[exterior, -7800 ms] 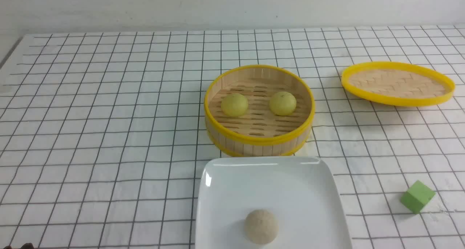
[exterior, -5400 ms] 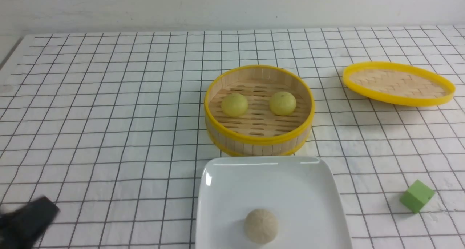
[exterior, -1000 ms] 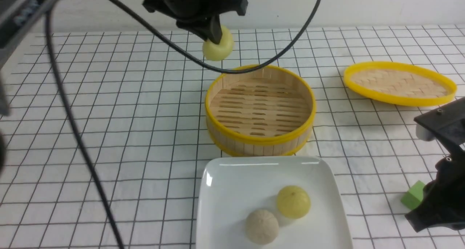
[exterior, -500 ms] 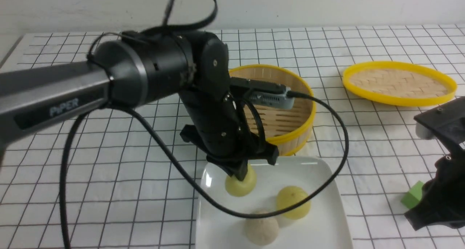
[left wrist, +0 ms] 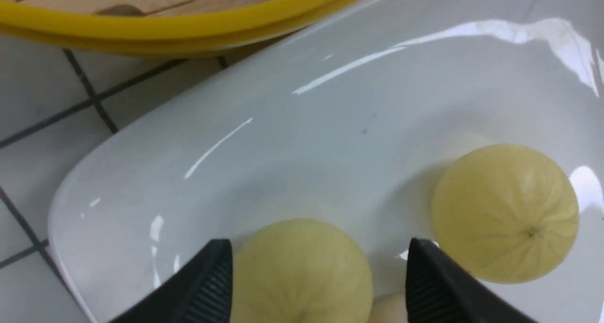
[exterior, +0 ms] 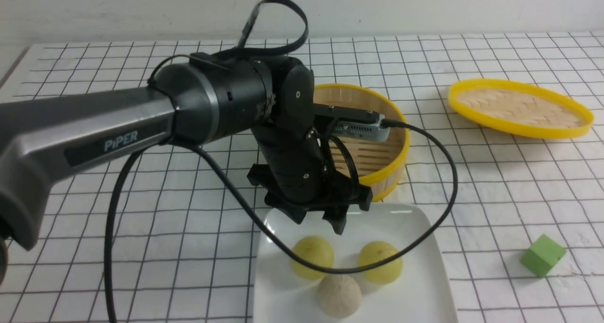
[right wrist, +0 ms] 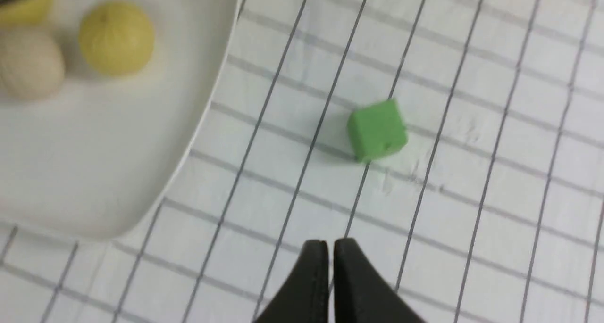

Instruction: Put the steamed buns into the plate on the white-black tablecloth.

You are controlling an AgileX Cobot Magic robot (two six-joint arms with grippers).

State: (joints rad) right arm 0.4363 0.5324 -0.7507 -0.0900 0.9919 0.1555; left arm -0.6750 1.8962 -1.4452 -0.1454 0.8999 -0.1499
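Observation:
Two pale yellow-green steamed buns (exterior: 312, 257) (exterior: 380, 261) lie on the white square plate (exterior: 424, 221), which sits on the white-black tablecloth (exterior: 141, 101). My left gripper (exterior: 318, 221) hangs open just above the left bun. In the left wrist view, that bun (left wrist: 302, 271) rests on the plate (left wrist: 283, 148) between the spread fingers of the left gripper (left wrist: 320, 246), with the other bun (left wrist: 505, 212) beside it. My right gripper (right wrist: 330, 247) is shut and empty over bare cloth, out of the front view.
A beige-grey bun (exterior: 339, 296) lies on the plate in front of the two buns. The empty bamboo steamer basket (exterior: 377, 125) stands behind the plate, partly hidden by my left arm. Its lid (exterior: 519, 108) lies far right. A green cube (exterior: 542, 255) sits right of the plate.
My left arm brought the second bun from above the basket down to the plate, then opened and lifted slightly off it. My right arm has left the front view.

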